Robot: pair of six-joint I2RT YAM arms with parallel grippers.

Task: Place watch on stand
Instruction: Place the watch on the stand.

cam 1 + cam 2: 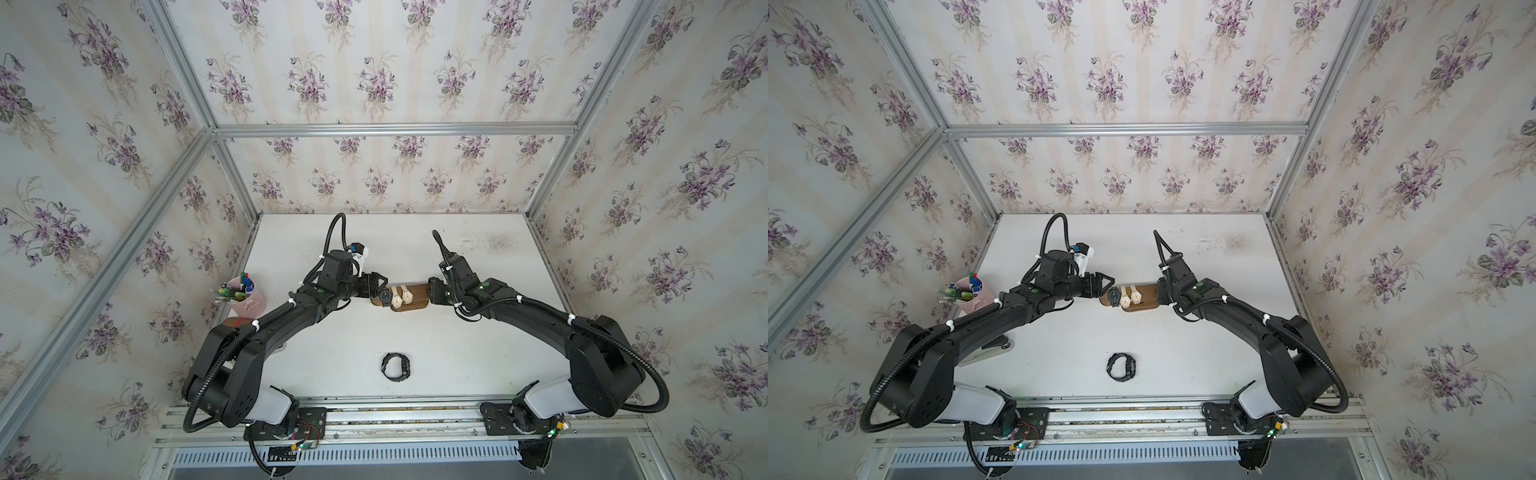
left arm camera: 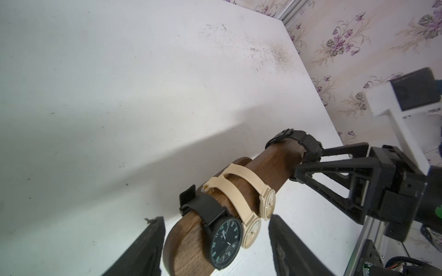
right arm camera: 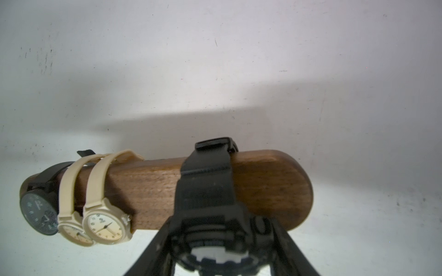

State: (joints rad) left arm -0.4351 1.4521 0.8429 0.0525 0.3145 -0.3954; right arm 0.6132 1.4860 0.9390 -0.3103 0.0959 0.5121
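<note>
Watch [image 3: 205, 181]: chunky and black; hung with its strap looped round the stand's bar, on the part of the bar nearest the right gripper, case turned toward that gripper's wrist.

Stand [image 3: 270, 181]: dark wood bar with rounded ends; lay lengthwise between the two grippers, one end toward each.

Right gripper [image 3: 220, 222]: pinched the watch by its case, one finger on each side; met the stand at its own end of the bar.

Left gripper [image 2: 214, 218]: fingers spread wide, one to each side of the bar's other end; gripped nothing; could not tell whether a finger brushed the wood.

Dark-dial watch [image 2: 224, 241]: black strap, strapped round the bar right at the left gripper's fingertips, framed between the spread fingers.

Beige watches [image 2: 251, 229]: two, side by side and touching, just past the dark-dial watch going away from the left gripper; bare wood showed between them and the watch in the right gripper.

Loose watch [image 1: 396, 365]: black, buckled into a ring, lay flat on the table well apart from both grippers, back toward the arm bases and about midway between them.

Cup [image 1: 249, 299]: pink, full of pens; stood behind the left gripper, beside that arm, well apart from the stand.

Table [image 1: 478, 353]: white, scuffed toward the far corner on the right gripper's side.
</note>
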